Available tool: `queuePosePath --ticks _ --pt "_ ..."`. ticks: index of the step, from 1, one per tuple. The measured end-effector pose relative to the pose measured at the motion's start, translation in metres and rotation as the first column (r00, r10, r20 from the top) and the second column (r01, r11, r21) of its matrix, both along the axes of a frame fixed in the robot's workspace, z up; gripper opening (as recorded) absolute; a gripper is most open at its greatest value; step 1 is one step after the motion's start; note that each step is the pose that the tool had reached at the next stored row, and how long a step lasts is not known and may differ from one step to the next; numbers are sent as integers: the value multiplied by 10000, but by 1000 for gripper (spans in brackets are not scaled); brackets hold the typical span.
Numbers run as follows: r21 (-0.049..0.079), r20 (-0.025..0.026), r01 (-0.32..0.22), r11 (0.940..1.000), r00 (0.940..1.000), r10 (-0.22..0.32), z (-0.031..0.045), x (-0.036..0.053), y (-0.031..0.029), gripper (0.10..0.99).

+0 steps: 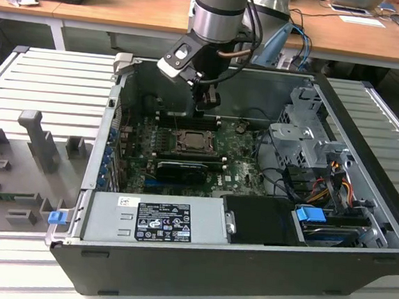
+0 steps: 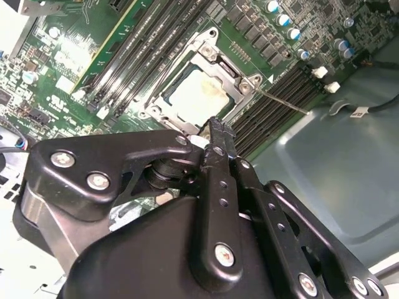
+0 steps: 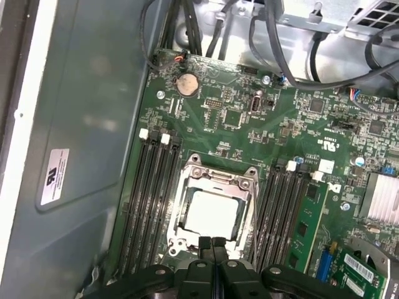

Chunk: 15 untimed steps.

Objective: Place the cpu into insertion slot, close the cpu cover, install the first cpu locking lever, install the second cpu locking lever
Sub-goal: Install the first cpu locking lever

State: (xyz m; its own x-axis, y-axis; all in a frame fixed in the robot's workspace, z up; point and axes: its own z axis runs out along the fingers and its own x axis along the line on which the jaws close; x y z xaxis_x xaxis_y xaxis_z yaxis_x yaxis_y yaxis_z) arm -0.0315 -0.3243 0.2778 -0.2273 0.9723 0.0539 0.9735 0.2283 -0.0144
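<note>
Your black gripper point(image 3: 212, 243), fingers pressed together and empty, hangs close over the small flat silver-grey cpu point(image 3: 212, 215) seated in the square black insertion slot point(image 3: 182, 208); likely light, rigid, fragile, so touch edges only.

Silver-grey arm point(image 1: 219, 8); black hand point(image 2: 218, 128); silver screws point(image 2: 224, 253).

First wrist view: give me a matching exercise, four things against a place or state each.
1. dull silver-grey square cpu
2. thin silver metal cpu cover
3. black gripper
4. round silver coin battery

A. shut, holding nothing
B. lying flat around the chip
C. showing through the frame's cut-out
D. on the green circuit board

Pairs: 1-C, 2-B, 3-A, 4-D
</note>
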Motion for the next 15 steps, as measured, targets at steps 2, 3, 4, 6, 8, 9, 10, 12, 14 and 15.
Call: queuePosePath --ticks 2,3,4,6,8,9,10,12,14,15 --pt "0 0 -200 9998 9998 200 0 0 0 106" --pt "0 0 -262 9997 9997 262 0 0 0 106" --pt "-1 -1 -302 9995 9995 302 0 0 0 106" --pt "0 0 -424 9991 9991 424 0 0 0 106" --pt "-1 -1 -512 9987 9987 512 0 0 -1 106" --pt "-1 -1 -543 9985 9985 543 0 0 -1 106" --pt "-1 0 -599 9982 9982 599 0 0 -1 106" --pt "1 1 -654 9979 9979 654 0 0 -2 106" --pt "0 0 -714 9974 9974 714 0 0 -3 106" --pt "0 0 -747 9972 9972 747 0 0 -3 106"
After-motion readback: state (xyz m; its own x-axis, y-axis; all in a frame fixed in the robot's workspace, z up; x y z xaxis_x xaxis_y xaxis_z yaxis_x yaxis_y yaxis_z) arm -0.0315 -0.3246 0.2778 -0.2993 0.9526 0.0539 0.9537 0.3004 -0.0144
